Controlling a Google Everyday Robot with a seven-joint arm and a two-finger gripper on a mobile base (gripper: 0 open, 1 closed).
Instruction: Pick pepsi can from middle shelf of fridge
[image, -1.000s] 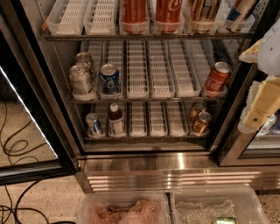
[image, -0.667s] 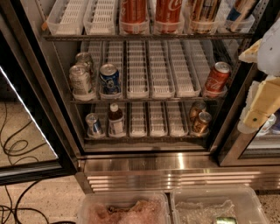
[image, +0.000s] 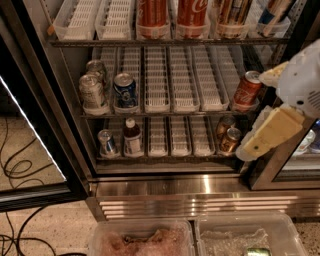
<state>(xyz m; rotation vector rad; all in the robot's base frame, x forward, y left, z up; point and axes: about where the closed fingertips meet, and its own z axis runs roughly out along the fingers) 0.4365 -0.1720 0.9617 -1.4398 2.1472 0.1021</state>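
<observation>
Shop or canteen: display fridge (image: 200, 188), canned drinks (image: 93, 93) in lane trays (image: 184, 80); jaws at fridge's right.

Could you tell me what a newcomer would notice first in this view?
The open fridge draws the eye first, with tall red cans on its top rack. On the middle shelf the blue pepsi can stands near the left beside pale silver cans, with a red cola can at the far right. The gripper hangs at the right edge, outside the shelves, just right of that red can.

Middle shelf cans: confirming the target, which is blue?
The pepsi can, second lane from left; the silver cans sit left, the red can right, near the end effector.
</observation>
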